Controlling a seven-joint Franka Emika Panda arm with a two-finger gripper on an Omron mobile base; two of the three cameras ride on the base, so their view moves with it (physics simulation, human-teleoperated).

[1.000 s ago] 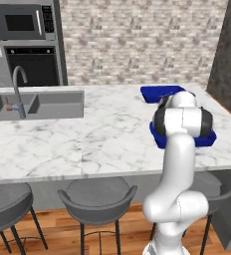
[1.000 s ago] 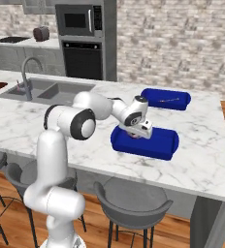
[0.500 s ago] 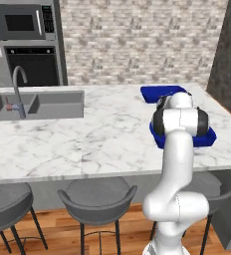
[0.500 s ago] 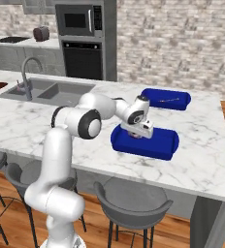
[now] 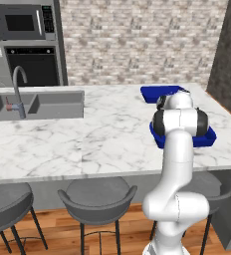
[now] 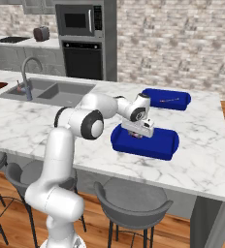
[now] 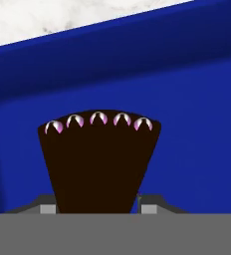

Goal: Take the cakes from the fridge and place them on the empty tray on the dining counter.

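My gripper (image 6: pixel 136 135) reaches down into the near blue tray (image 6: pixel 159 146) on the dining counter (image 6: pixel 197 167). In the hand view it (image 7: pixel 97 208) is shut on a dark-brown cake (image 7: pixel 100 159), a wedge with a row of pinkish dots along its wide edge, low over the tray's blue floor (image 7: pixel 197 129). In the left base view my own arm hides the hand, and the tray's corners (image 5: pixel 208 137) show on either side of it. A second blue tray (image 6: pixel 167 99) lies farther back; a small dark thing in it is too small to tell.
A sink (image 6: pixel 51 92) with an arched tap (image 6: pixel 29 72) is set into the counter's left half. Grey stools (image 6: pixel 134 198) stand along the near edge. Oven and microwave (image 6: pixel 80 19) stand at the back wall. Bare marble (image 5: pixel 87 139) lies left of the trays.
The hand has stayed about level over the near tray with the cake in it. The base views have not shifted.
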